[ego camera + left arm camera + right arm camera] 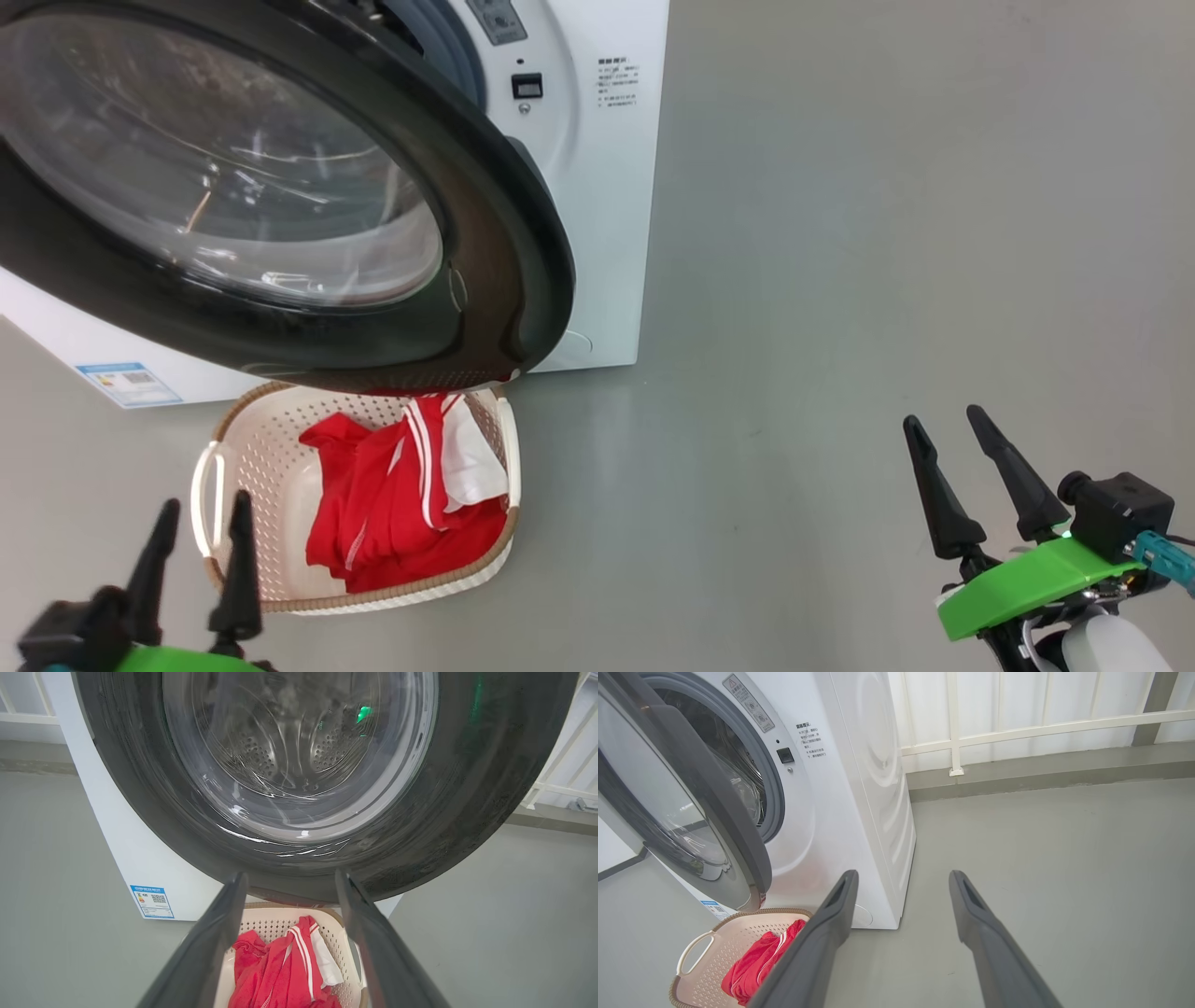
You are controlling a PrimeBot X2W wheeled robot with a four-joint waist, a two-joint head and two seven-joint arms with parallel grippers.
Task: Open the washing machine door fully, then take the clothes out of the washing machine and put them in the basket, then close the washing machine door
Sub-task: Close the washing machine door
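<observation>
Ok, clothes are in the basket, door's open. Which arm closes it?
Left. The left gripper, open and empty, points squarely at the outer face of the washing machine door; the right gripper hangs off to the side over bare floor.

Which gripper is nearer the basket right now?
Left. The left gripper hangs open at the near left corner of the basket; the right gripper, also open, is far off to its right.

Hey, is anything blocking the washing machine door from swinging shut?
Nothing visible does. The washing machine door hangs open above the basket, and the clothes lie inside it, under the door's swing.
</observation>
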